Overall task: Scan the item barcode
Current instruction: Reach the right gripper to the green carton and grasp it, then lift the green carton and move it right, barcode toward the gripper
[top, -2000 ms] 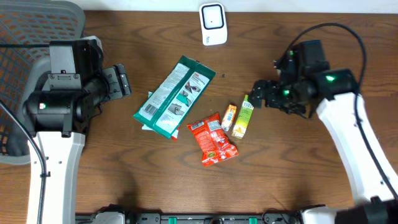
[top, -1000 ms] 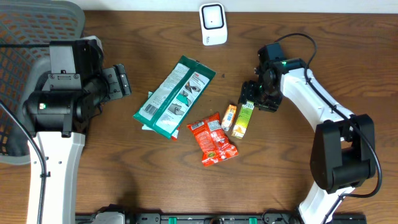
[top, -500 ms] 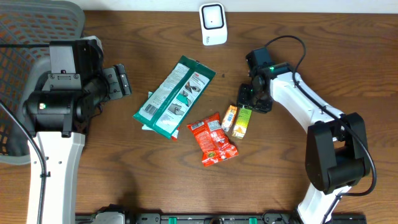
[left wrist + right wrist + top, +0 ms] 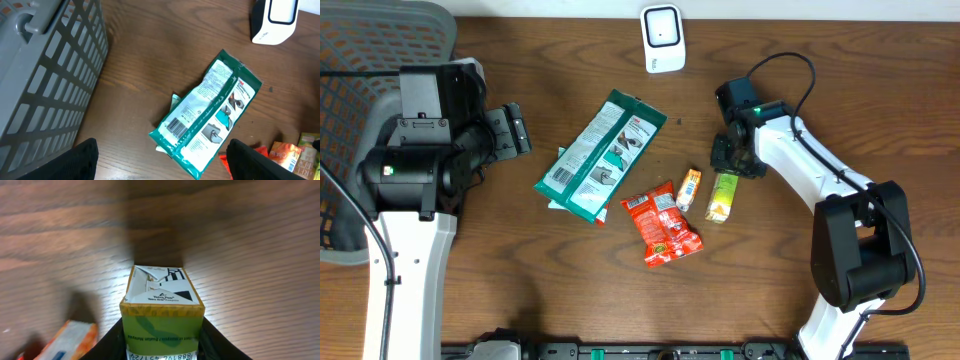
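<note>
Right gripper (image 4: 726, 168) jaws flank the green carton (image 4: 162, 316)

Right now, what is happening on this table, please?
The right gripper is down at the green juice carton, which is tilted up off the table. Its fingers stand on either side of the carton, but a firm grip cannot be confirmed. The left gripper is open, away from the items. The white scanner stands at the far edge; the carton is not at it yet.

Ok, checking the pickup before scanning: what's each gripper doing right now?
Left gripper: open, holding nothing.
Right gripper: jaws closed on the green juice carton.
</note>
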Motion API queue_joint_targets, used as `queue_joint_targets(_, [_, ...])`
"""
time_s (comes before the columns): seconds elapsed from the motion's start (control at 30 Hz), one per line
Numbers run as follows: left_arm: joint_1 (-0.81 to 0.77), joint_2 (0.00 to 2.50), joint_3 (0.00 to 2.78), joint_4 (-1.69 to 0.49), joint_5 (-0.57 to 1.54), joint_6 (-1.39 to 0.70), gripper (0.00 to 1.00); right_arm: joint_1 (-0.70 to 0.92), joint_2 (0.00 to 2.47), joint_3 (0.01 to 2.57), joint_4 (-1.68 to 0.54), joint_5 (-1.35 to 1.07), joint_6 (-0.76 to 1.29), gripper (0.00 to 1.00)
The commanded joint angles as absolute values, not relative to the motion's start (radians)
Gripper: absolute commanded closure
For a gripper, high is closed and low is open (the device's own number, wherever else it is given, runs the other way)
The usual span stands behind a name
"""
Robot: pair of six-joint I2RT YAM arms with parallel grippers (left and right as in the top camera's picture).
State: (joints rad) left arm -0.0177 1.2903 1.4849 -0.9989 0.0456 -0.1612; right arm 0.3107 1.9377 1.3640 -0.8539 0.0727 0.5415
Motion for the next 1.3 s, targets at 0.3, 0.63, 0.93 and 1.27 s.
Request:
queue_joint_targets(0.3, [-0.019, 1.293, 1.505, -1.002, 0.036, -0.17, 0.18, 0.255, 1.951, 1.359, -0.697, 0.169, 0.324, 0.64])
queue_joint_targets(0.63, [-0.019, 1.293, 1.505, -1.002, 0.036, -0.17, 0.18, 0.203, 1.951, 1.36, -0.593, 0.175, 0.184, 0.64])
queue_joint_targets(0.93, [-0.019, 1.293, 1.505, -1.002, 0.036, -0.17, 0.18, 0.202, 1.95, 1.361, -0.615, 0.175, 0.185, 0.65])
queue_joint_targets(1.27, [-0.019, 1.293, 1.505, -1.002, 0.036, -0.17, 0.18, 0.203, 1.915, 1.371, -0.753, 0.045, 0.186, 0.41])
